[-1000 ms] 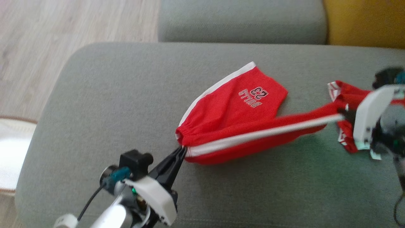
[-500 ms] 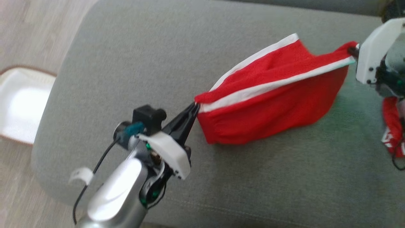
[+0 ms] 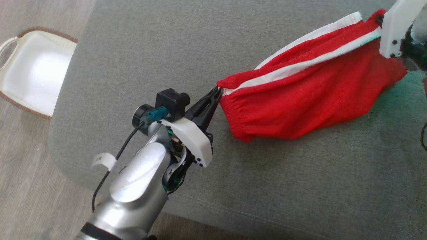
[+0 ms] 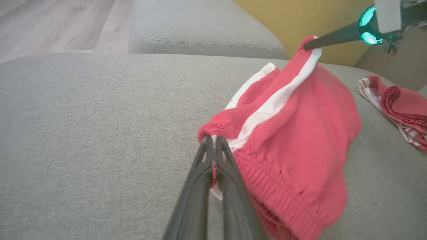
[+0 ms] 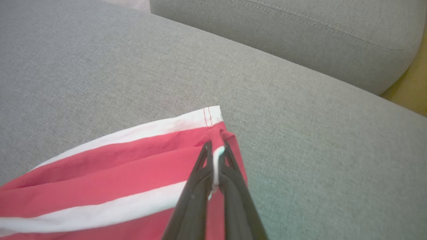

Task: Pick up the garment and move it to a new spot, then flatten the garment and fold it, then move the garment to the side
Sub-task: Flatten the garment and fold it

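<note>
The garment (image 3: 300,100), red shorts with white side stripes, hangs stretched between my two grippers just above the grey sofa seat (image 3: 160,43). My left gripper (image 3: 218,90) is shut on the elastic waistband end; in the left wrist view its fingertips (image 4: 209,146) pinch the gathered cloth (image 4: 300,140). At the upper right my right gripper (image 3: 378,19) is shut on the hem end, and in its wrist view its fingers (image 5: 203,160) clamp the white stripe of the garment (image 5: 100,186). The garment's lower fold sags toward the cushion.
A second red and white cloth (image 4: 397,106) lies on the seat to the right of the garment. A white basket (image 3: 33,76) stands on the wooden floor off the sofa's left end. The grey back cushion (image 4: 200,30) and a yellow cushion (image 4: 300,16) lie beyond.
The head camera has tilted down and shifted. The garment, which partly lay on the seat with its printed leg spread, now hangs folded along the stripe between both shut grippers.
</note>
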Tool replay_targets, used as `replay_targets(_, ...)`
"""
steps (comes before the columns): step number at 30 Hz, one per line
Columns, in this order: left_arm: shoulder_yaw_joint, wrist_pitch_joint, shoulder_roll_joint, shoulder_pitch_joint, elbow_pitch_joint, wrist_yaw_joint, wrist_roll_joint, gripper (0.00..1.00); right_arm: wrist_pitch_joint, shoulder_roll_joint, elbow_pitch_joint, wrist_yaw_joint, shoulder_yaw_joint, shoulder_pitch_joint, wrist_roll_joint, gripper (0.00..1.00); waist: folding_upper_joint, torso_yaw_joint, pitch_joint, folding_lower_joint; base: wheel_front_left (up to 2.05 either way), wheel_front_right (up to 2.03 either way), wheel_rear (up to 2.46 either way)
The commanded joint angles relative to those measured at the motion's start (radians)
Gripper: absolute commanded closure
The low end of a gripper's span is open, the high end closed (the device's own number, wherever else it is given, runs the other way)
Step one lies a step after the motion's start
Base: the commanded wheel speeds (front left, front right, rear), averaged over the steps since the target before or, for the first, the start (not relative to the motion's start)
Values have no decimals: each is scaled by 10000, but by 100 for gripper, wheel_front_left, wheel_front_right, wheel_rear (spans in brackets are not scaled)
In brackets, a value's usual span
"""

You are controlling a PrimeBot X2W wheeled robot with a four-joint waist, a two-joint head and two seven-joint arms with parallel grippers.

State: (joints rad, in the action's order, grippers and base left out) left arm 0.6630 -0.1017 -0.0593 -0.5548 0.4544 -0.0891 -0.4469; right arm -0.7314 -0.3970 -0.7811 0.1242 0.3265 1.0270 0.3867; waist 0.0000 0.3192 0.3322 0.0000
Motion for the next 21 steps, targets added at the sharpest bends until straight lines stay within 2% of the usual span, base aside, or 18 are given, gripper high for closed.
replay_targets(1,-285,-151,-101,-433,-162,-17,-22,100,224,-6,183,65,131,430,-97,100,0,81,87,0,0,0,0)
replay_targets(8,-131,-499,-6,-765,430,0,-118,100,1227,24,-669,65,534,1000,-152,100,0,132,259,0,0,0,0)
replay_targets(9,-130,-549,1,-814,505,35,-122,100,1526,23,-753,65,567,1089,-236,77,0,121,279,0,0,0,0)
replay_targets(10,-136,-605,8,-859,581,77,-129,100,1780,46,-882,65,576,1159,-297,0,0,107,290,0,0,0,0)
replay_targets(11,-141,-660,14,-902,657,121,-130,96,2012,96,-1002,65,608,1214,-336,0,0,86,291,0,0,0,0)
replay_targets(13,-145,-760,22,-958,810,191,-134,18,2408,223,-1262,65,655,1273,-321,0,0,16,250,0,0,0,0)
replay_targets(14,-150,-805,24,-971,889,217,-139,0,2623,270,-1376,65,681,1284,-301,0,0,-30,206,0,0,0,0)
replay_targets(17,-178,-882,22,-986,1043,288,-143,0,3081,328,-1547,65,766,1280,-272,0,0,-127,100,0,0,0,0)
replay_targets(21,-301,-1018,-55,-951,1285,443,-188,0,4449,419,-1398,65,1408,1028,-212,0,0,-396,-229,0,0,0,0)
